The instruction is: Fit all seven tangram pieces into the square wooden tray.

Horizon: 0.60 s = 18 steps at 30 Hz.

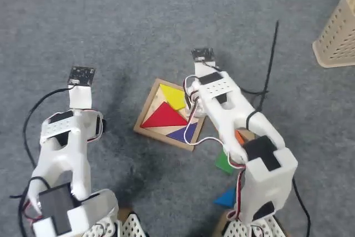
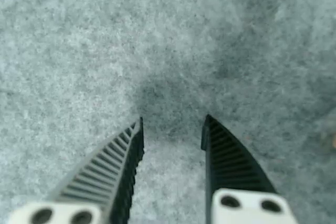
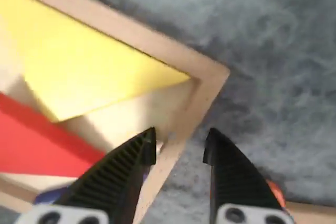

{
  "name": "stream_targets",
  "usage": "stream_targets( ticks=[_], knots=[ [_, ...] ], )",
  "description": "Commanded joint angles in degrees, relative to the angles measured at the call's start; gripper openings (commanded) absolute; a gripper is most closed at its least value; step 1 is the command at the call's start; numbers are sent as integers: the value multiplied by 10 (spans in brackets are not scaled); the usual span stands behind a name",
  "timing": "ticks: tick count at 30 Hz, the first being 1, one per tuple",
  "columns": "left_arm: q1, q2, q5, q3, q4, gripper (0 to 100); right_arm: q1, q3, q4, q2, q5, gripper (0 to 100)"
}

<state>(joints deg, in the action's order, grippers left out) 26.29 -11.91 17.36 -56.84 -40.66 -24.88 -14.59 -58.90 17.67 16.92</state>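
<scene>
The square wooden tray (image 1: 145, 120) lies mid-table and holds a yellow piece (image 1: 173, 97), a red triangle (image 1: 163, 116) and a purple-blue piece (image 1: 184, 132). A green piece (image 1: 224, 162), an orange piece (image 1: 239, 136) and a blue piece (image 1: 226, 197) lie on the carpet beside the right arm (image 1: 233, 109). My right gripper (image 3: 179, 135) is open, its fingers straddling the tray rim (image 3: 205, 85) near a corner, next to the yellow piece (image 3: 89, 72) and the red triangle (image 3: 37, 145). My left gripper (image 2: 173, 124) hangs open over bare grey carpet, far left of the tray.
A beige slatted basket (image 1: 338, 31) stands at the far right edge. A black cable (image 1: 270, 65) runs across the carpet behind the right arm. The left arm (image 1: 66, 137) stands over open carpet at the left.
</scene>
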Motion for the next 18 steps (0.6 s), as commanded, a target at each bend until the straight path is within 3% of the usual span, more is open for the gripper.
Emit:
stream_targets(
  ticks=[1,3,6,11,18],
  knots=[
    [0,-26,6,1,11,178,42,12,10,5,-47,26],
    [0,-26,6,1,10,178,66,36,5,16,-104,7],
    [0,-26,6,1,10,178,100,103,-27,46,-127,7],
    [0,-26,6,1,10,178,122,277,-128,132,-261,6],
    [0,-26,6,1,10,178,111,444,-231,175,-265,63]
  ],
)
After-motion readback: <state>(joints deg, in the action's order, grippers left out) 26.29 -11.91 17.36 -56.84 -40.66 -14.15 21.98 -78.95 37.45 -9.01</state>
